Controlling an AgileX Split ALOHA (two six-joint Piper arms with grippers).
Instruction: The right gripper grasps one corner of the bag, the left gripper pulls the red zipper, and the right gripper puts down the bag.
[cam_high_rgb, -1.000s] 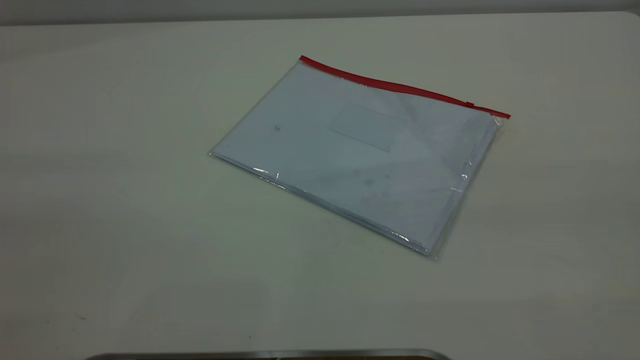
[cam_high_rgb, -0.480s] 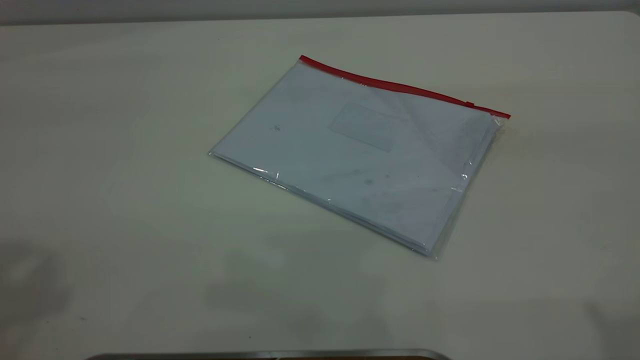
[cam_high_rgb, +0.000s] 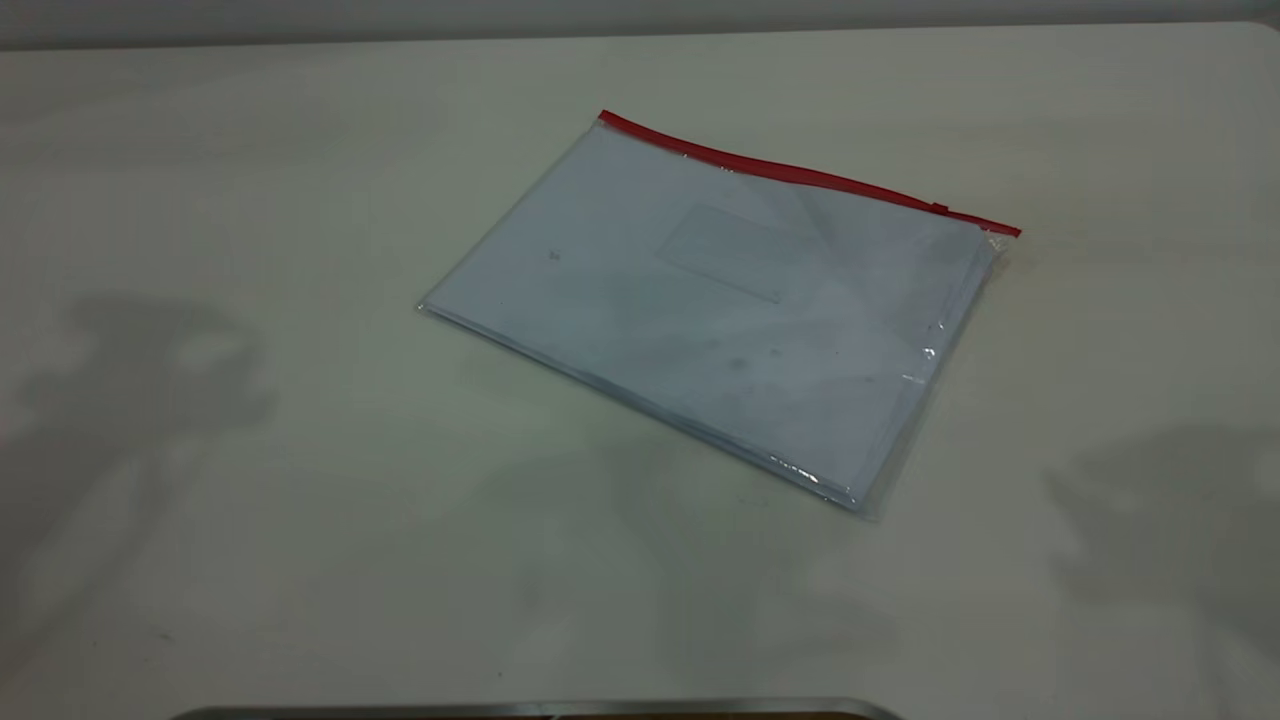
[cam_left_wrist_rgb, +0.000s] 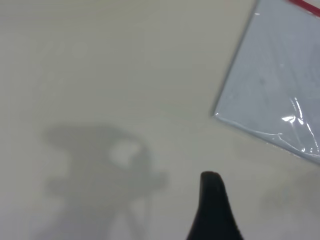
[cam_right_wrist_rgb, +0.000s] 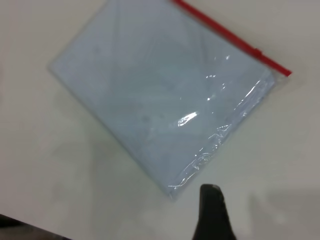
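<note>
The bag (cam_high_rgb: 720, 300) is a clear pouch with white paper inside, lying flat on the table right of centre. The red zipper (cam_high_rgb: 790, 172) runs along its far long edge, with the slider tab (cam_high_rgb: 940, 208) near the right corner. Neither gripper shows in the exterior view, only their shadows at left and right. The left gripper (cam_left_wrist_rgb: 212, 210) shows as one black tip above bare table, apart from the bag's corner (cam_left_wrist_rgb: 272, 85). The right gripper (cam_right_wrist_rgb: 212, 215) shows as one black tip just off the bag's near corner (cam_right_wrist_rgb: 160, 90), not touching it. The zipper (cam_right_wrist_rgb: 225, 35) lies on the bag's far side.
The pale table (cam_high_rgb: 200, 200) carries only the bag. A metal rim (cam_high_rgb: 540, 708) runs along the bottom edge of the exterior view. The table's far edge (cam_high_rgb: 640, 35) is at the back.
Arm shadows have spread onto the table at the left and right sides and grown larger. The bag has not moved.
</note>
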